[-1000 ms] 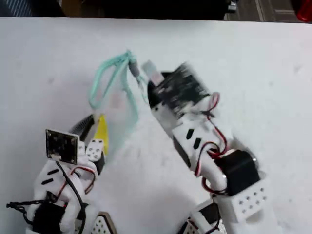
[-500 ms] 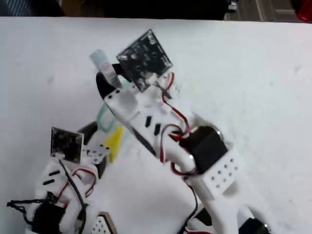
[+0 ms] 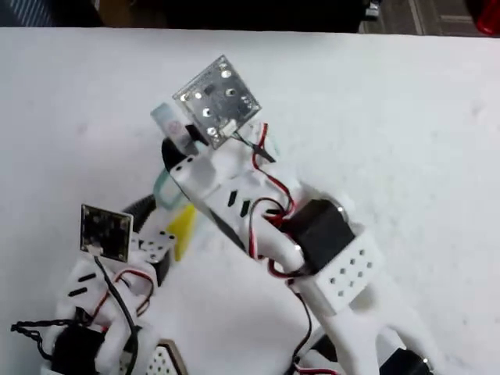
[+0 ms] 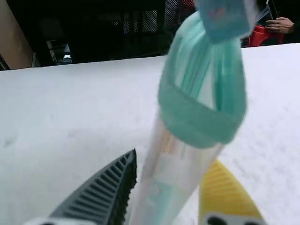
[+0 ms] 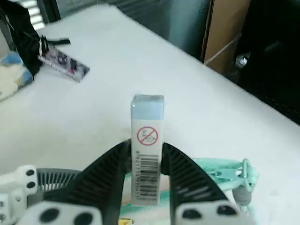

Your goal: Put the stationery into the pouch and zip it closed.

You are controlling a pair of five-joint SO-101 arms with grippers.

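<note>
- High view: an eraser (image 3: 169,125) is held clamped in the right gripper (image 3: 178,144), just above the pouch (image 3: 162,187), left of the table's (image 3: 406,117) middle.
- Left wrist view: the pouch is gripped by the left gripper (image 4: 173,161).
- Right wrist view: the eraser is pinched upright, with the pouch seen beneath it.

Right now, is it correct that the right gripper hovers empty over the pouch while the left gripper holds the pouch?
Not empty: the right wrist view shows the right gripper shut on an eraser, over the pouch. The left gripper does hold the pouch.
</note>
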